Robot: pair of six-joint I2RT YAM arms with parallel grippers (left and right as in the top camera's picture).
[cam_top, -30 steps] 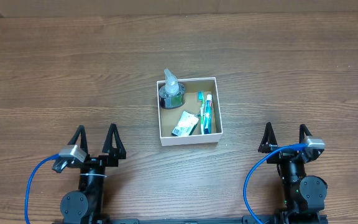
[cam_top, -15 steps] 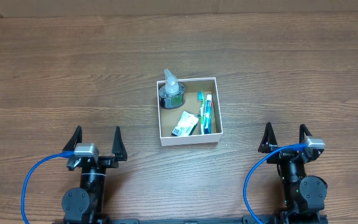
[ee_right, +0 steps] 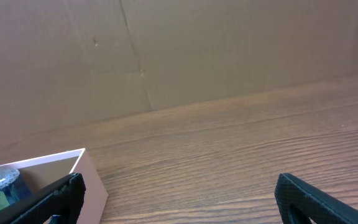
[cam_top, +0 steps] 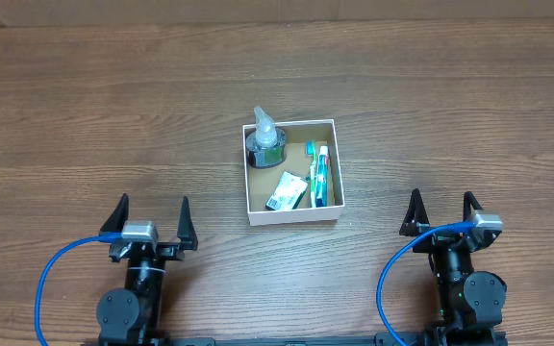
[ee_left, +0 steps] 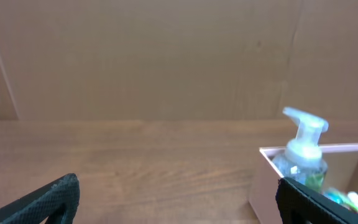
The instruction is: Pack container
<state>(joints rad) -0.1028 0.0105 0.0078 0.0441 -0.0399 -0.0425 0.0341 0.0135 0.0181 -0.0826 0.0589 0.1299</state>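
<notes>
The container point(cam_top: 292, 218) is a shallow square box with white walls and a brown inside, at the table's middle. In it stand a clear pump bottle point(cam_top: 265, 139) at the back left, a green-and-white packet point(cam_top: 286, 191) and a blue toothbrush with a tube point(cam_top: 319, 175) along the right wall. My left gripper point(cam_top: 152, 207) is open near the front edge, left of the box and apart from it. My right gripper point(cam_top: 440, 202) is open at the front right, also apart. The left wrist view shows the container's wall point(ee_left: 263, 180) and pump bottle point(ee_left: 304, 149) past my open gripper point(ee_left: 179, 202). The right wrist view shows the container's corner point(ee_right: 95, 186) left of my open gripper point(ee_right: 179, 199).
A brown cardboard wall point(ee_left: 166, 56) stands along the table's far edge. Blue cables point(cam_top: 51, 279) loop beside each arm base at the front. Bare wooden tabletop point(cam_top: 113, 106) surrounds the box on all sides.
The left gripper has turned from a slanted pose to point straight ahead. The right gripper and the box's contents have not moved.
</notes>
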